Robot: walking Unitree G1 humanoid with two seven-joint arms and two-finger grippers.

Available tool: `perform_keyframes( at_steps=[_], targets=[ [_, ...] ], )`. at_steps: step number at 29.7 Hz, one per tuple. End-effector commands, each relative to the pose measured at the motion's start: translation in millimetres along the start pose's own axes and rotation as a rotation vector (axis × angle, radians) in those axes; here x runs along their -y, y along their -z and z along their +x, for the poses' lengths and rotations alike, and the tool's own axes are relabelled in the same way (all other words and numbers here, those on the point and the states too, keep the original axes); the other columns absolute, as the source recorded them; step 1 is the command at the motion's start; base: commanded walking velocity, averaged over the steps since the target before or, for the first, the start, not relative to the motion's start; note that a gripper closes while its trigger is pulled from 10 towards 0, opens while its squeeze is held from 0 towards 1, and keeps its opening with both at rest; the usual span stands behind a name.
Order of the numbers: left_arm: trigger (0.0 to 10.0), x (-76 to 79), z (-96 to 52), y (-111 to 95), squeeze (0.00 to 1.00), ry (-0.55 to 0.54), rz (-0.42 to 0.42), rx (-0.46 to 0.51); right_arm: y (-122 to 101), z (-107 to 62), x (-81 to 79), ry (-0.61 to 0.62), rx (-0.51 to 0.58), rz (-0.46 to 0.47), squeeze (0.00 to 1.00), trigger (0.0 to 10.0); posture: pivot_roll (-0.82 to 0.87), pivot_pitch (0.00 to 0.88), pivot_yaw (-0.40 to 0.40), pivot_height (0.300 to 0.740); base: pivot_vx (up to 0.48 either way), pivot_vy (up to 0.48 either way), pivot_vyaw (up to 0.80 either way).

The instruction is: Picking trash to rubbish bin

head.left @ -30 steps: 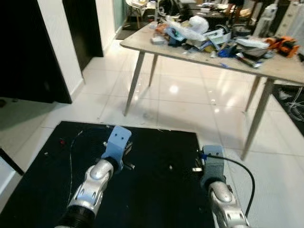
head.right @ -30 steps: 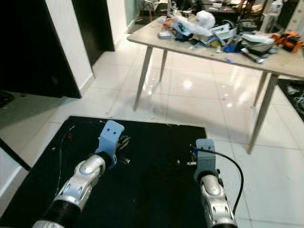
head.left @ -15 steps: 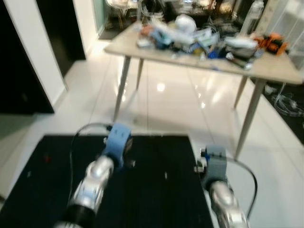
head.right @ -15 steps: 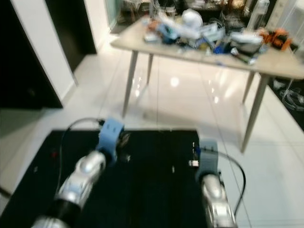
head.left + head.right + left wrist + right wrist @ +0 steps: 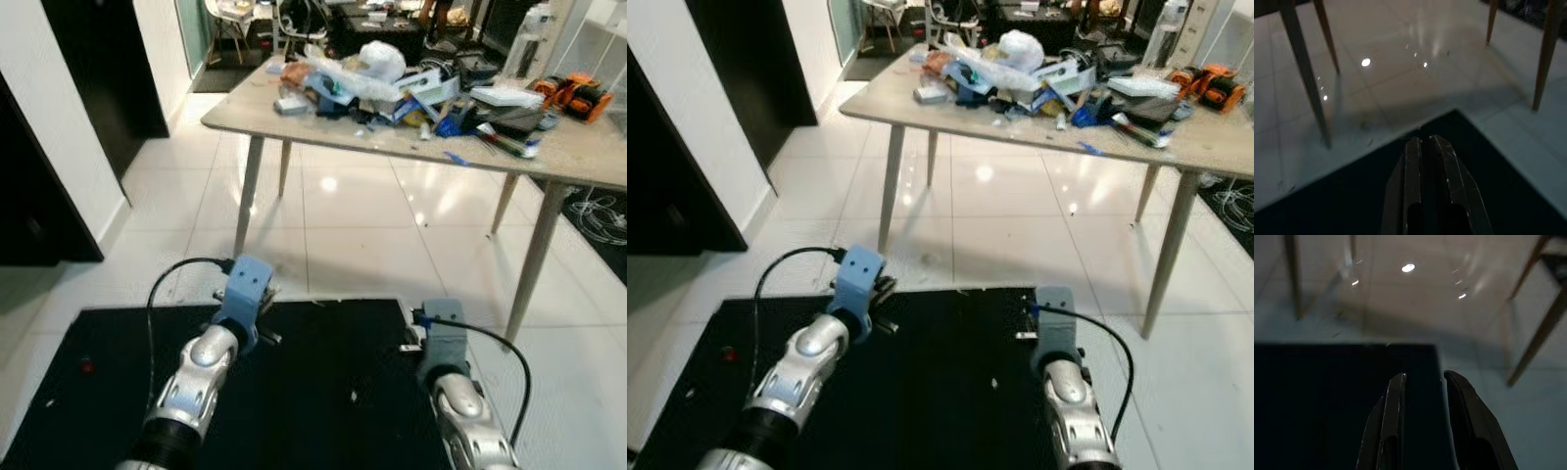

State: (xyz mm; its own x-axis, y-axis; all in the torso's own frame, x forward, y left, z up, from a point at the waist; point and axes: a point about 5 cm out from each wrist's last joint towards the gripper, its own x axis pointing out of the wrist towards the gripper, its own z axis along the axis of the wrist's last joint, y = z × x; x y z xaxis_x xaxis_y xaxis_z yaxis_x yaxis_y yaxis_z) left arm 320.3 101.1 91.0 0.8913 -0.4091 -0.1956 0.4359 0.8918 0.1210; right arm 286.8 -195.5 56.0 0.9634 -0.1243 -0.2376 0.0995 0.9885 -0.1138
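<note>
No legible brand, label or writing on any item. Landmark: black floor mat point(image 5: 294, 392) on glossy white tiles. Left gripper point(image 5: 1425, 144) hovers over the mat near its far edge, fingers pressed together, pinching nothing. Right gripper point(image 5: 1422, 382) hovers over the mat's far right corner, fingers slightly parted with a narrow gap, holding nothing and touching nothing. Beyond the mat's far edge stands a light wooden table point(image 5: 588, 152) on slanted legs; trash pile point(image 5: 377, 73) of white plastic bags, wrappers and mixed clutter sits on its top, well apart from both grippers.
</note>
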Motion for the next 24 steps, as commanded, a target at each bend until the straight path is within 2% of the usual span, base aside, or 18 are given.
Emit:
perform_keyframes(
  at_steps=[1, 11, 24],
  targets=[
    [10.0, -3.4, -2.7, 7.3, 0.0, -0.012, 0.003, -0.026, 2.8, -1.3, -2.8, -0.005, -0.011, 0.019, 0.0, 10.0, -0.13, 0.058, 0.015, 0.74, 0.401, 0.0, 0.0],
    [10.0, -2.8, -1.7, 6.8, 0.0, -0.013, 0.002, -0.024, 2.3, -1.2, -1.1, -0.007, -0.008, 0.016, 0.0, 10.0, -0.13, 0.056, 0.007, 0.74, 0.398, 0.0, -0.77],
    [10.0, -4.5, -3.6, 8.9, 0.0, -0.016, 0.004, -0.026, 0.2, -0.2, -4.1, -0.016, 0.005, 0.017, 0.0, 10.0, -0.13, 0.047, 0.006, 0.74, 0.398, 0.0, 0.0]
  ],
)
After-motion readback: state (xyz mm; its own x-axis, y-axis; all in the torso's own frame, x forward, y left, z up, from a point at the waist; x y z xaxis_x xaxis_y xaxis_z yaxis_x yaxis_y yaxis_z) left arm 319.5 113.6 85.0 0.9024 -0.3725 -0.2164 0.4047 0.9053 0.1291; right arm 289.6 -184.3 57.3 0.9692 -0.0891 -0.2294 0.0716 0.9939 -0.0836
